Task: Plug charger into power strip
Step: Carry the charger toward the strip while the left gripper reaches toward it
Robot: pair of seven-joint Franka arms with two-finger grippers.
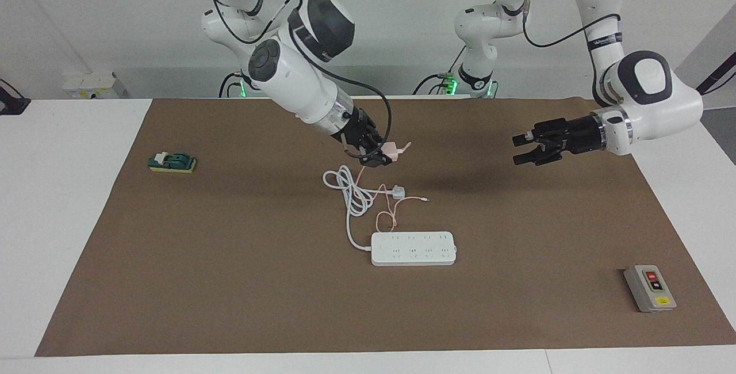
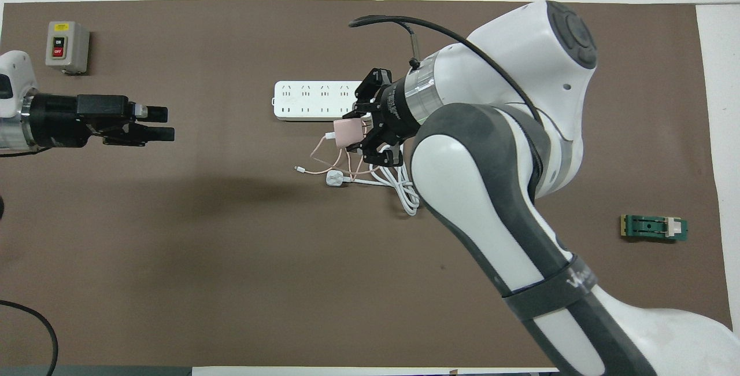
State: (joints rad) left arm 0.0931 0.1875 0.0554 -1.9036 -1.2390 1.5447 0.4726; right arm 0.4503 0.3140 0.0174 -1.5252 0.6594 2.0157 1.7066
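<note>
In the facing view, the charger (image 1: 393, 151) is seen clamped in the right gripper (image 1: 380, 155), lifted above the coiled white cord (image 1: 352, 191), its pink cable (image 1: 386, 213) trailing down to the mat (image 1: 230, 282). The power strip (image 1: 413, 248) lies flat, farther from the robots. The left gripper (image 1: 524, 149) is held spread and empty over the mat.

In the overhead view, the charger (image 2: 348, 132) is shown gripped in the right gripper (image 2: 362, 134) just by the power strip (image 2: 306, 100); the left gripper (image 2: 163, 124) is parted.

Right gripper (image 1: 384, 155) clamped, left gripper (image 1: 526, 149) parted
</note>
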